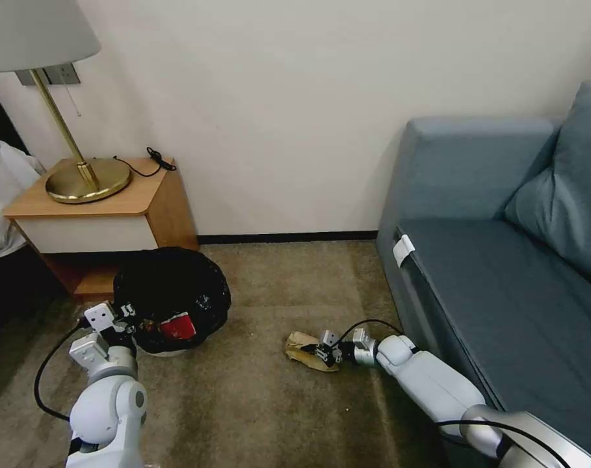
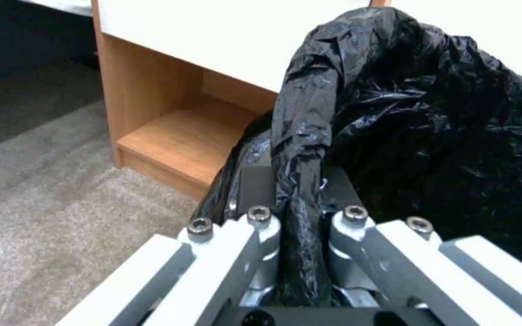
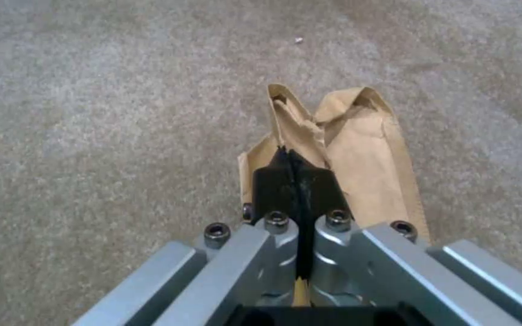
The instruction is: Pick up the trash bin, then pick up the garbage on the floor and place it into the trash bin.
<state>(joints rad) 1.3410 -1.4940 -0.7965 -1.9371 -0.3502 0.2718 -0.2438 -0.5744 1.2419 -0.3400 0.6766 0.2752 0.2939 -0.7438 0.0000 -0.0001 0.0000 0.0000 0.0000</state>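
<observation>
Right gripper [image 3: 297, 179], low over the carpeted floor [image 1: 256, 403] beside the blue sofa [image 1: 503, 260], is closed empty over the crumpled tan paper [image 3: 358, 154]. Left gripper [image 2: 300, 213] is clamped on the black-bagged rim of the small round white trash bin [image 1: 171, 299], which sits by the wooden nightstand [image 1: 100, 214] with a crushed red-and-white paper cup [image 1: 178, 327] inside.

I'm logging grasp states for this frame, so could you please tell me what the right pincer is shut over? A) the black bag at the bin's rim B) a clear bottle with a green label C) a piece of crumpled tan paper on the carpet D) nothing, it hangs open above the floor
C: the right pincer has its black fingers pressed together with nothing between them, over the tan paper, which lies on the carpet.
</observation>
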